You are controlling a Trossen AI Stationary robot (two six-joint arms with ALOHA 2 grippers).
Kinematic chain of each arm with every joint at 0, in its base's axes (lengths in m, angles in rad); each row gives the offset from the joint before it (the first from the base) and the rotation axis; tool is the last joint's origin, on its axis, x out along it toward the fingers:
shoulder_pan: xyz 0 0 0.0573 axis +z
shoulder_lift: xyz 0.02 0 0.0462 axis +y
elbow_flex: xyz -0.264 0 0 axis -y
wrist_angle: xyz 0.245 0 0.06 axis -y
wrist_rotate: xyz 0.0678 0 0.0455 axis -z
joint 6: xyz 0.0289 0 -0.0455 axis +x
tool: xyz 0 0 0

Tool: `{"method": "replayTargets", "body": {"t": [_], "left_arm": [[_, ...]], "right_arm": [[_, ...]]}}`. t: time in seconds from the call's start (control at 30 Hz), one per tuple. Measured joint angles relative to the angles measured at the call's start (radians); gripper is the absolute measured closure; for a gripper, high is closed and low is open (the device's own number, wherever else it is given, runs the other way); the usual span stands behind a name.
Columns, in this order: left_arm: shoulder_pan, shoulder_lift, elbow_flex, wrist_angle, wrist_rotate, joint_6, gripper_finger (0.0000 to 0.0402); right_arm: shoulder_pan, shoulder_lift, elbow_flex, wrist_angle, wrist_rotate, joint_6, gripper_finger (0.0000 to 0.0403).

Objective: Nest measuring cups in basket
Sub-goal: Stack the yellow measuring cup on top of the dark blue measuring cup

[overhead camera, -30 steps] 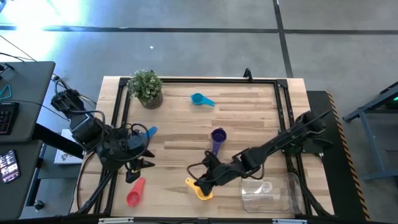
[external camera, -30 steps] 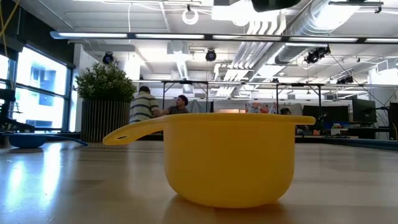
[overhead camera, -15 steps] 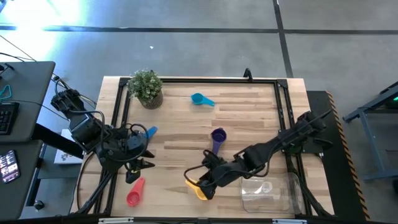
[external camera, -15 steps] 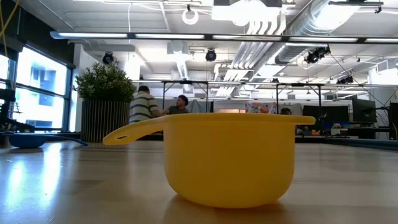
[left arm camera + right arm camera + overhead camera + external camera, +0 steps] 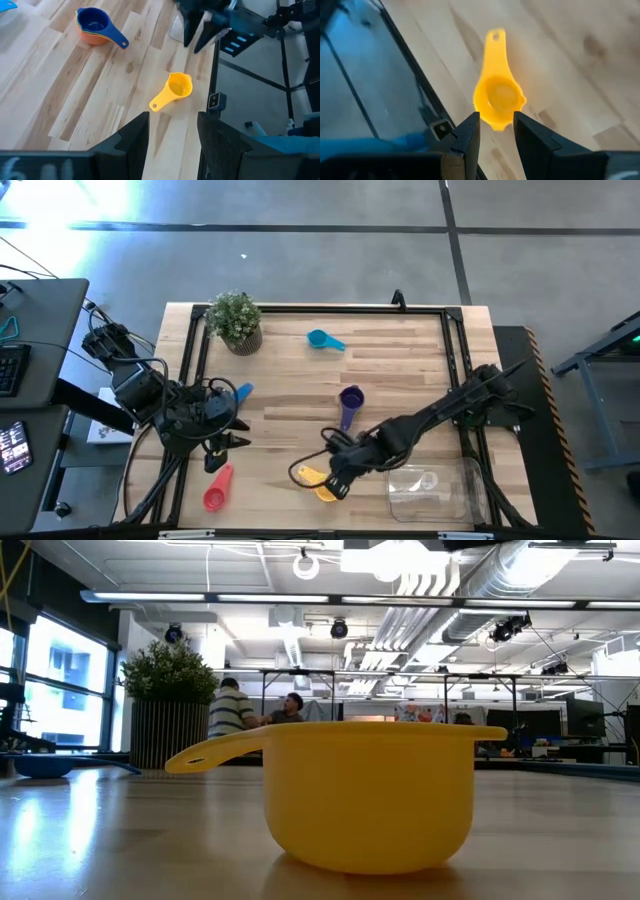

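Right gripper, fingers parted, poised just above small yellow plastic measuring cup at table's six o'clock, nothing grasped; clear rectangular plastic basket at five o'clock; left gripper, fingers apart and empty, at eight o'clock.

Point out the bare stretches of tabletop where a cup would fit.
Free: the wood between the teal plastic cup and purple cup, and the far right corner. Crowded: the near edge, with the yellow cup, right end effector and clear plastic basket.
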Motion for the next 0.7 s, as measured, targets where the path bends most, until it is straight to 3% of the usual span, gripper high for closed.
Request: {"method": "replayTargets", "body": {"t": [0.17,0.4,0.7], "left_arm": [[0.0,0.0,0.0,0.0,-0.001,0.0,0.0243],[0.0,0.0,0.0,-0.001,-0.001,0.0,0.0243],[0.0,0.0,0.0,0.0,-0.001,0.0,0.0243]], "right_arm": [[0.0,0.08,0.0,-0.001,-0.065,0.032,0.0293],[0.005,0.134,0.0,-0.004,-0.065,0.128,0.0293],[0.005,0.187,0.0,-0.008,-0.087,0.136,0.0279]]}}
